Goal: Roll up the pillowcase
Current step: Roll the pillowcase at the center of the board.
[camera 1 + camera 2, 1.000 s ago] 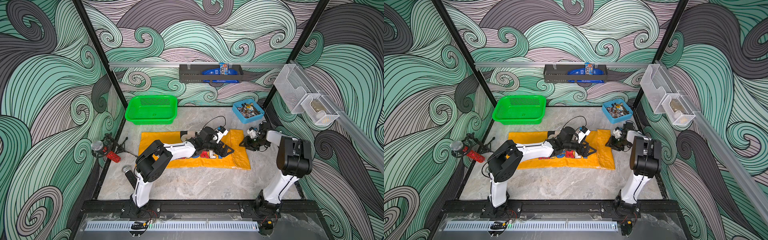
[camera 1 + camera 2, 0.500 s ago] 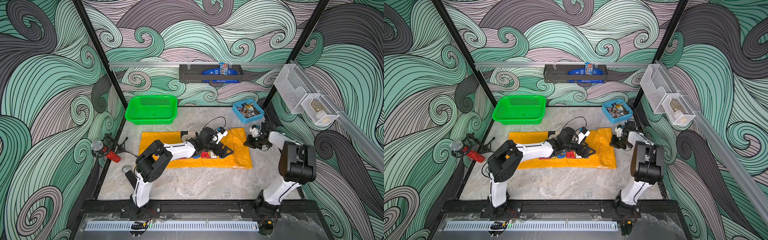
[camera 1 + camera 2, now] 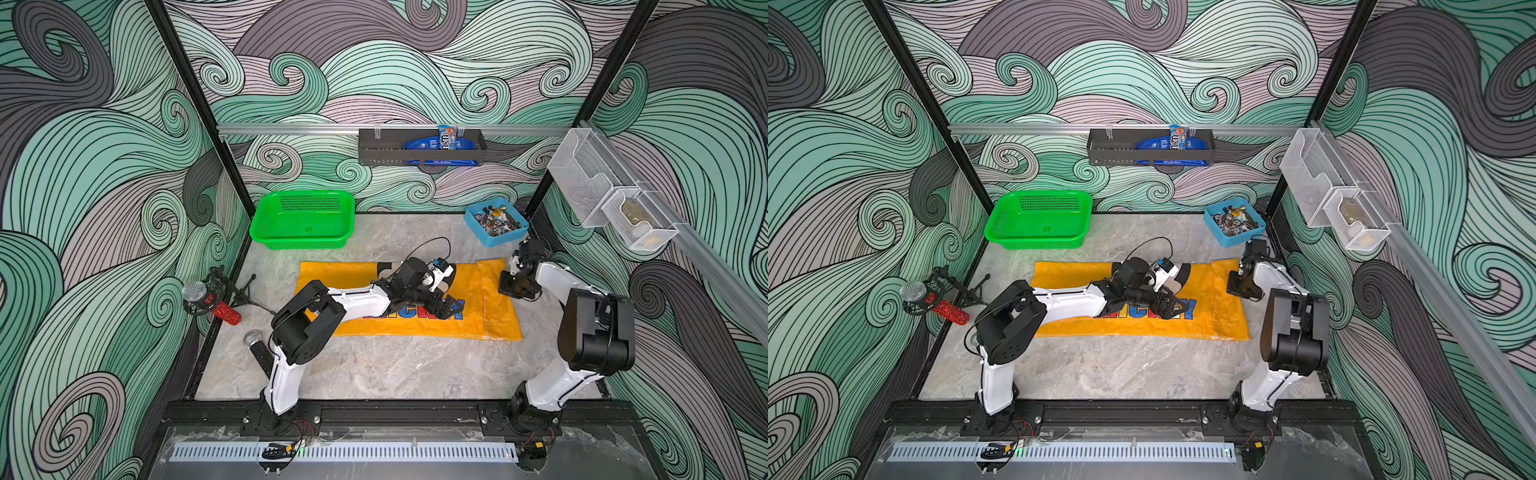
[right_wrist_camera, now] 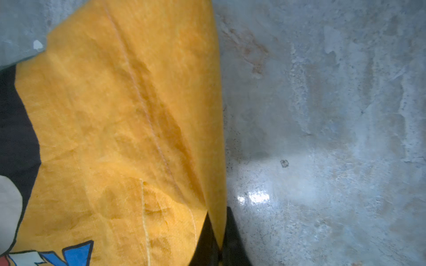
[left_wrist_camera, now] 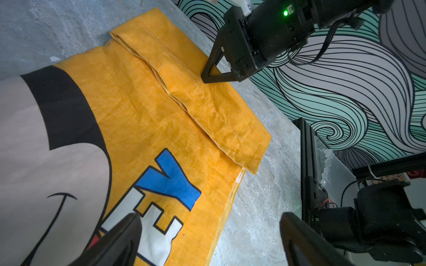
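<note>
The mustard-yellow pillowcase (image 3: 482, 307) (image 3: 1219, 309) lies flat on the marble table, with blue lettering and a cartoon face print showing. A narrow strip at its right end is folded over (image 5: 207, 103). My left gripper (image 3: 446, 309) (image 3: 1173, 309) hovers low over the lettering, jaws wide open with nothing between them (image 5: 209, 218). My right gripper (image 3: 513, 291) (image 3: 1241, 289) is at the right end's far part, shut on the edge of the pillowcase (image 4: 220, 230). Yellow cloth (image 4: 103, 115) runs pinched between its two black fingers. The left wrist view shows that gripper (image 5: 204, 78) tip-down on the folded strip.
A green basket (image 3: 303, 218) stands at the back left and a blue bin of small parts (image 3: 494, 222) at the back right. Two microphones (image 3: 210, 299) (image 3: 259, 349) lie along the left edge. A black rack (image 3: 419, 145) and mesh bins (image 3: 602, 187) hang on the walls.
My right gripper's jaws have closed on the pillowcase's right edge, and that arm's elbow has moved a little back and to the right. The left gripper stays open over the lettering.
</note>
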### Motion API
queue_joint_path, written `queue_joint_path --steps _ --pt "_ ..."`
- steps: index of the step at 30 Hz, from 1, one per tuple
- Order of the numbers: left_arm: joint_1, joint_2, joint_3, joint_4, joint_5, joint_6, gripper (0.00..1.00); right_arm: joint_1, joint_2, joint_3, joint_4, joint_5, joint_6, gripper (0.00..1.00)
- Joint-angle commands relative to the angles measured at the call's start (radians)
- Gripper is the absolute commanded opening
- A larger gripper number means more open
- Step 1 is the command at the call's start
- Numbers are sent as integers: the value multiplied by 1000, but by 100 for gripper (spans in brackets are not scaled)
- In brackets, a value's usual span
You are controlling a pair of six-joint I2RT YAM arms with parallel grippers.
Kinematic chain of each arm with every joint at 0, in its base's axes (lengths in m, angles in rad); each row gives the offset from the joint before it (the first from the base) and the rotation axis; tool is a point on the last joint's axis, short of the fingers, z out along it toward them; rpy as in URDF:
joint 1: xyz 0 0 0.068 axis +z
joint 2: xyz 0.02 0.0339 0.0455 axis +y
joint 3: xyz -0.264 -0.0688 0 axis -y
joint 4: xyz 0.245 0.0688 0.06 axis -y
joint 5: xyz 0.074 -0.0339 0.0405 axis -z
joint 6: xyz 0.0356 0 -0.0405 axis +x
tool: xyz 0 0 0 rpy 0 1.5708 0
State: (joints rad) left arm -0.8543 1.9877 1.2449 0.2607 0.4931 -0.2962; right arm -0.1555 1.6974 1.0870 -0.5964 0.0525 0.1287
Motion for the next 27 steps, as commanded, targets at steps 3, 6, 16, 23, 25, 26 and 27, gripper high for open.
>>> queue_joint_path --steps 3,6,16,23,25,26,27 --pt "3 -35 -17 -15 -12 22 96 74 -13 36 -56 110 71 9" --pt "4 -33 -18 -18 -9 23 96 103 -13 33 -70 110 93 12" --pt "9 -42 -34 -25 -7 23 96 220 2 105 -125 70 157 19" --pt "10 -50 -48 -22 -8 20 96 299 34 139 -126 10 215 12" --pt "12 -53 -52 -22 -8 20 96 315 53 152 -126 -23 227 8" --pt "12 -56 -54 -23 -9 20 96 322 61 157 -128 -38 232 6" --pt "14 -58 -57 -23 -10 20 96 332 68 164 -126 -48 238 5"
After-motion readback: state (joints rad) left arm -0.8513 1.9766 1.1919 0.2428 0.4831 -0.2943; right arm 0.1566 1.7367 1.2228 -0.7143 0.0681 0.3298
